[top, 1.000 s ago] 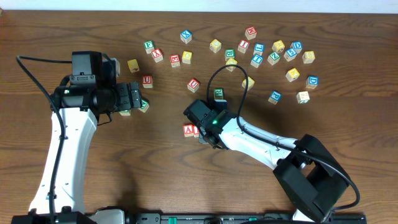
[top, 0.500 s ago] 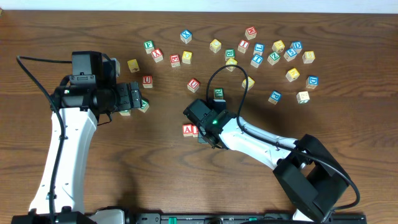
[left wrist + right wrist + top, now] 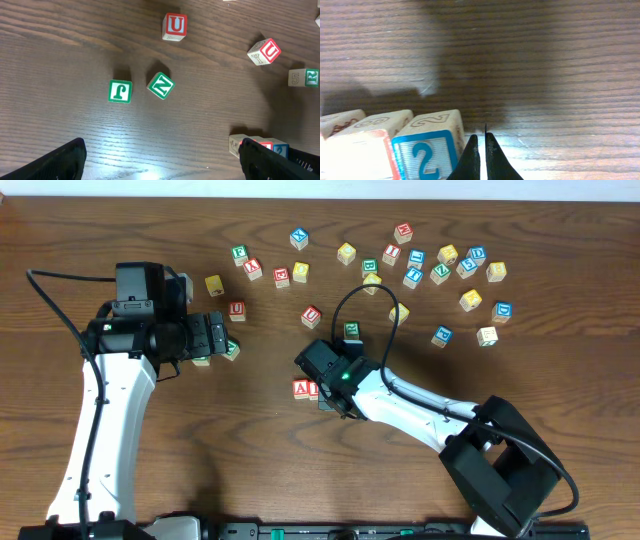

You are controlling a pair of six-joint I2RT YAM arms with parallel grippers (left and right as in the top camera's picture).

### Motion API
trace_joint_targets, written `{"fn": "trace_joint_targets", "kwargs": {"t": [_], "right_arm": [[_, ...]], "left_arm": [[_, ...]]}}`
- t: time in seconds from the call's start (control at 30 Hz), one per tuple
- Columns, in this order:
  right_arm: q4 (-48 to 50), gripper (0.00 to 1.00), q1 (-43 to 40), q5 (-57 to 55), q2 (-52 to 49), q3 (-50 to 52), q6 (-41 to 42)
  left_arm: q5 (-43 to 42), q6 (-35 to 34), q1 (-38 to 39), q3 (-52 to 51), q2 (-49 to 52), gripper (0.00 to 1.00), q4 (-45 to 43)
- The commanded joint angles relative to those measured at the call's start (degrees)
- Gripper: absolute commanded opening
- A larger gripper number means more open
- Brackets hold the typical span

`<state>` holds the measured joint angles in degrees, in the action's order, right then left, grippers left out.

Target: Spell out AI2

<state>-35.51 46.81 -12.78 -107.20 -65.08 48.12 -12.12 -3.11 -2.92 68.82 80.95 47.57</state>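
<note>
A row of blocks lies at mid-table. Its red A block and part of the red block beside it show in the overhead view, and the rest is hidden under my right wrist. In the right wrist view the blue 2 block ends the row, with a red-edged block to its left. My right gripper is shut and empty, its tips against the right side of the 2 block. My left gripper is wide open and empty, hovering over bare wood.
Many loose letter blocks are scattered across the back. A green J block, a green N block and a red U block lie ahead of my left gripper. Another red U block sits behind the row.
The red A block and its row have shifted slightly left with my right gripper against them. The left arm has not moved.
</note>
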Motion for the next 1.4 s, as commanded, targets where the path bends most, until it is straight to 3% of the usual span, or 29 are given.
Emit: {"fn": "trace_joint_targets", "kwargs": {"t": [0.0,0.23,0.47,0.8,1.13,1.17,1.2,1.23,1.27,1.33,1.37], "right_arm": [[-0.8,0.01,-0.4,-5.2,0.7,0.2,-0.2],[-3.2,0.01,-2.8,-10.7,0.9,-1.2,-2.0],[-13.4,0.01,-4.6,-10.7,3.1,-10.4,-5.2],[-24.4,0.01,-4.6,-10.6,11.8,-23.3,-7.1],[-28.7,0.03,-4.7,-10.7,20.0,-25.3,-11.3],[-29.0,0.03,-4.8,-10.9,20.3,-25.3,-12.5],[-29.6,0.03,-4.9,-11.4,20.5,-25.3,-13.1],[-30.4,0.04,-5.1,-12.6,20.7,-25.3,-13.1],[-31.1,0.04,-5.4,-13.6,20.7,-25.3,-13.1],[-32.2,0.04,-6.2,-14.9,20.7,-25.3,-13.0],[-32.5,0.04,-6.8,-15.1,20.7,-25.3,-13.0]], "left_arm": [[-0.3,0.5,-0.2,-0.3,0.5,0.96,0.1],[-0.3,0.5,-0.2,-0.3,0.5,0.96,0.1],[-0.3,0.5,-0.2,-0.3,0.5,0.96,0.1],[-0.3,0.5,-0.2,-0.3,0.5,0.96,-0.8],[-0.4,0.5,-0.2,-0.3,0.5,0.96,-3.1],[-0.5,0.5,-0.2,-0.3,0.5,0.92,-3.1],[-0.5,0.5,-0.2,-0.3,0.5,0.74,-3.0],[-0.5,0.5,-0.2,-0.3,0.6,0.46,-2.5],[-0.5,0.5,-0.2,-0.3,0.7,0.25,-2.1],[-0.5,0.5,-0.2,-0.3,1.2,0.08,-0.9],[-0.5,0.5,-0.1,-0.3,1.6,0.08,-0.3]]}}
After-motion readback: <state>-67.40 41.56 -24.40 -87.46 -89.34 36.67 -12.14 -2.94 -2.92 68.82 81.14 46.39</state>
